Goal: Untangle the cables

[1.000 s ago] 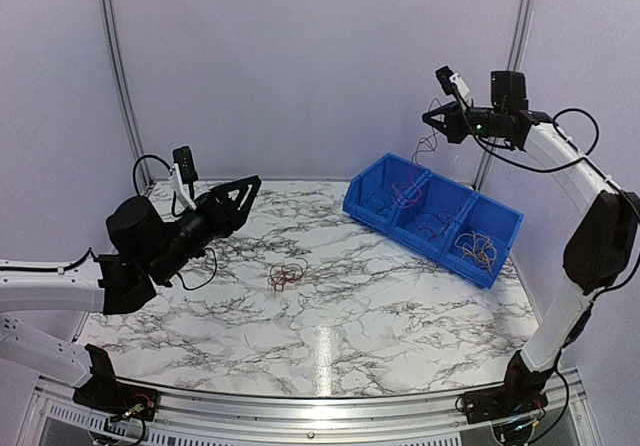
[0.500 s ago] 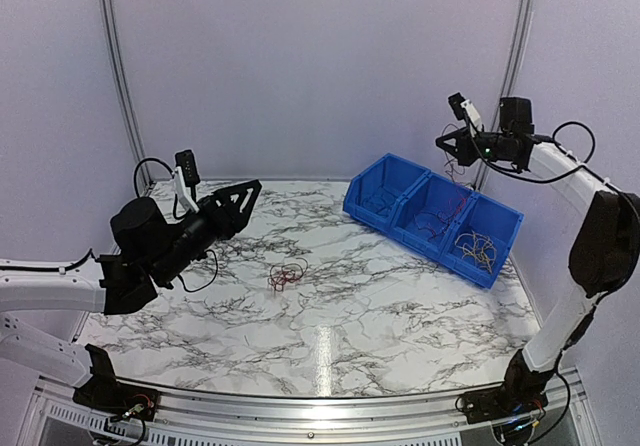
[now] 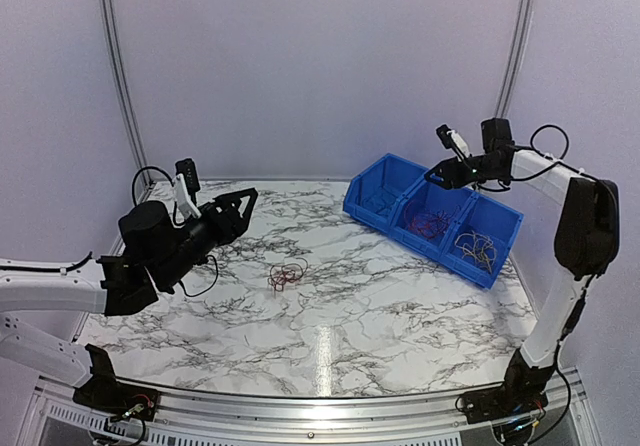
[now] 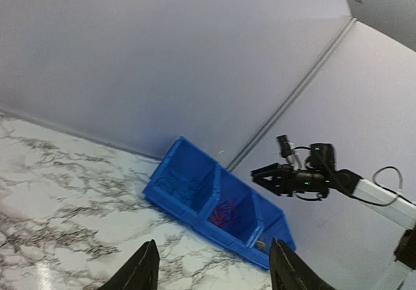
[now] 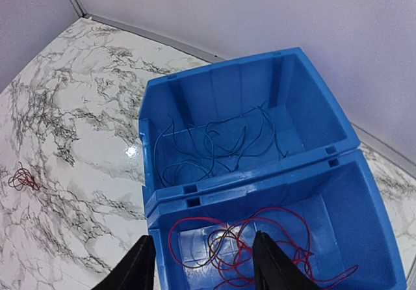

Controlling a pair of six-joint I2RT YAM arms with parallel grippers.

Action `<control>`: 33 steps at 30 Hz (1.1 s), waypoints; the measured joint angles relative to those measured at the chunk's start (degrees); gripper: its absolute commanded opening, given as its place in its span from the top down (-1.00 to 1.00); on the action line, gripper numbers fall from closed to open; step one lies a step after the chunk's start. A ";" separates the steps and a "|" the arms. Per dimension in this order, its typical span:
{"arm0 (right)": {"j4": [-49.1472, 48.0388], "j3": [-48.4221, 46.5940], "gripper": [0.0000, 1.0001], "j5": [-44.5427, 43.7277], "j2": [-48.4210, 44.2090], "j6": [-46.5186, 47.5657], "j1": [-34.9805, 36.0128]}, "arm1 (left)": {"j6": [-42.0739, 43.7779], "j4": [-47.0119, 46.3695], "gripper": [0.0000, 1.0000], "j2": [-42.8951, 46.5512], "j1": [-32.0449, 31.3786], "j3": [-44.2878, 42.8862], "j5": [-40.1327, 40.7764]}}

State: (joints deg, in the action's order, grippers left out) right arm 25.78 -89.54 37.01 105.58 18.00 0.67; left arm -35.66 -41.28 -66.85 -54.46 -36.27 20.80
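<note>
Cables [image 3: 288, 274] lie bunched — left end effector [image 4: 212, 248], right end effector [image 5: 203, 239] both wide, empty.

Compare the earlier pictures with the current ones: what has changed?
The right arm came down over the blue bin and its fingers opened, dropping the red cable into the middle compartment. The left arm barely shifted; the tangle on the table stayed put.

The left arm is held high, well left of the bin [image 3: 372, 214], forearm stretched toward it. The left gripper [image 3: 242, 202] has its 2 fingers spread. The right arm reaches high above the bin; the right gripper [image 3: 432, 175] angles down at it, fingers apart, empty.
</note>
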 measured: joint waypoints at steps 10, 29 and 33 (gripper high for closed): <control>-0.52 7.85 -0.03 -4.35 -14.62 -0.24 1.18 | -0.68 15.26 -0.05 -11.30 1.42 -2.73 10.45; 0.66 -1.46 -0.05 3.98 15.50 4.22 32.50 | -3.58 19.15 0.05 -27.85 8.48 -8.98 -8.48; 0.26 -6.49 -0.02 4.24 19.91 3.15 34.80 | -4.04 19.32 0.11 -31.32 9.14 -9.05 -10.38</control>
State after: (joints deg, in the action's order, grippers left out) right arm 26.04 -96.03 41.25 125.49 21.15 35.46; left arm -39.70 -21.96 -98.17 -45.32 -45.32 10.41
